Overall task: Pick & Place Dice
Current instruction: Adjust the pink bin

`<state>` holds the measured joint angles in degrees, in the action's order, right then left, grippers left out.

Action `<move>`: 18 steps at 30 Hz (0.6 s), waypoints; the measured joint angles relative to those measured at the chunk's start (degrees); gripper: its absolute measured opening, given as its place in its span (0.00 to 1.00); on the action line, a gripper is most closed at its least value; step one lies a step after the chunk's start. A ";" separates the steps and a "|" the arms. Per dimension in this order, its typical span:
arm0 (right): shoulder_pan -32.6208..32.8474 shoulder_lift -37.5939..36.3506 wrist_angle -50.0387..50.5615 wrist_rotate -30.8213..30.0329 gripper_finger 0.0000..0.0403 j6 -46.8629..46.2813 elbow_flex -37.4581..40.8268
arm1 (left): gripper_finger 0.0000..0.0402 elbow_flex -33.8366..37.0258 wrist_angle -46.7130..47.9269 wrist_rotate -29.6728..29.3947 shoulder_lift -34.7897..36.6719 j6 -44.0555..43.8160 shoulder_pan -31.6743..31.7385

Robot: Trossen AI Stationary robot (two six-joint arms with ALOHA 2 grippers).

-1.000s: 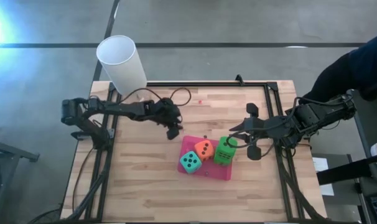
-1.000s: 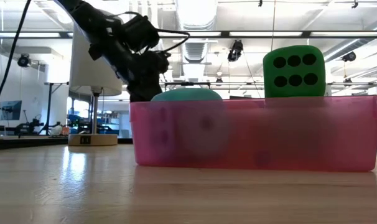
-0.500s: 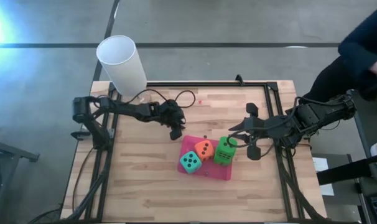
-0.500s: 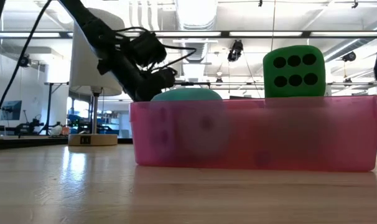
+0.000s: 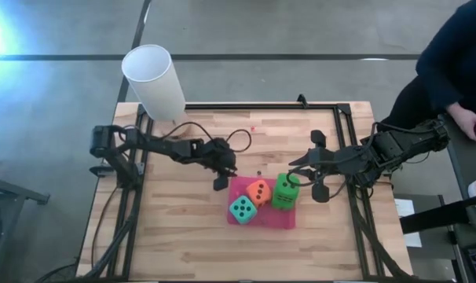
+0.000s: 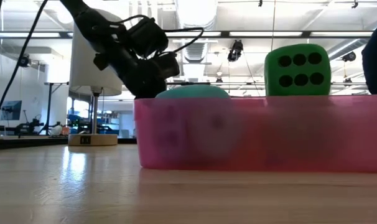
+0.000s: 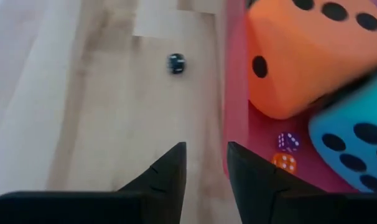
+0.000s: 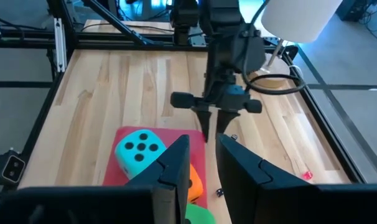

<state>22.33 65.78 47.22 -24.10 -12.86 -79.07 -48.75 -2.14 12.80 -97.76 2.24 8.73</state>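
Three soft dice sit close together in a pink tray (image 5: 283,222): a teal die (image 5: 241,209), an orange die (image 5: 258,191) touching it, and a green die (image 5: 284,191) standing highest.

The left gripper (image 5: 221,179) reaches down just beside the pink tray's (image 5: 263,219) left rim, fingers (image 7: 170,171) narrowly parted. The right gripper (image 5: 294,170) hovers at the tray's right end, fingers nearly closed.

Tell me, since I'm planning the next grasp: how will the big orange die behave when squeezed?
The big orange foam-looking die has rounded edges and a matte skin, so it probably compresses and grips well. It looks light for its bulk. Flat faces should stop it rolling, though it leans on the teal die.
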 joint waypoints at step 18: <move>-0.01 0.00 0.03 0.00 0.20 -0.01 0.00 | 0.29 -0.02 -0.43 0.10 0.00 -2.77 -7.53</move>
<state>22.31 65.78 47.25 -24.10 -12.87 -79.07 -48.77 -2.57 12.90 -97.76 -0.53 1.20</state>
